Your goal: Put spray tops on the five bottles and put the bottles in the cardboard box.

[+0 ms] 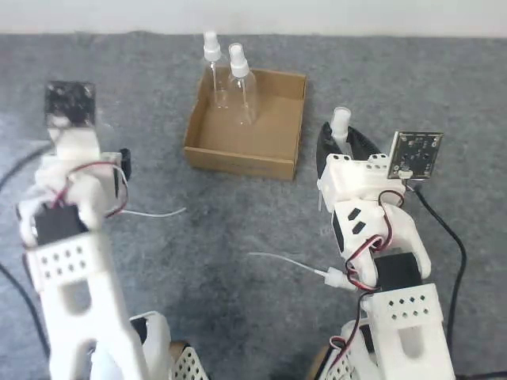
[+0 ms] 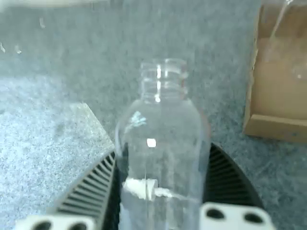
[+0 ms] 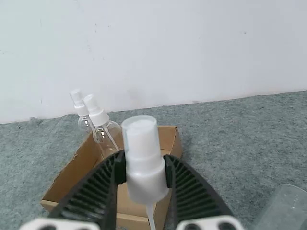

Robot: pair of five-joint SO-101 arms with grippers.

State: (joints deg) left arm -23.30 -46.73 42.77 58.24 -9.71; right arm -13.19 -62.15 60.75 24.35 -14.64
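- High view: box (image 1: pixel 245 162) sits at the far middle of the mat (image 1: pixel 444 87). Two capped bottles (image 1: pixel 242 91) stand in its far-left corner, so I'd judge two of five done.
- Right gripper (image 1: pixel 342 141) is clamped on a spray top (image 1: pixel 341 120), just off the box's right wall.
- A loose top (image 1: pixel 333 277) lies on the mat by the right arm's base. A thin tube (image 1: pixel 154 214) lies beside the left arm; its head is hidden.
- Left wrist view: left gripper (image 2: pixel 163 160) is closed around a bottle (image 2: pixel 160 139), upright with its neck open. The box's corner is near, off to one side.
- Right wrist view: the jaws pinch the spray top's collar, dip tube hanging below. Box and capped bottles are behind it. A clear object (image 3: pixel 283 208) is at the frame edge, maybe another bottle; can't tell.
- Step in hand, as I read it: capping bottle three, one part in each gripper, the two well apart.
- Next move calls for bringing the spray top over the open neck, feeding the tube in first, keeping the axes lined up, then seating it. A thin tube will likely snag on the rim if off-centre.
- Writing: none readable. Bottles unlabelled, box plain.
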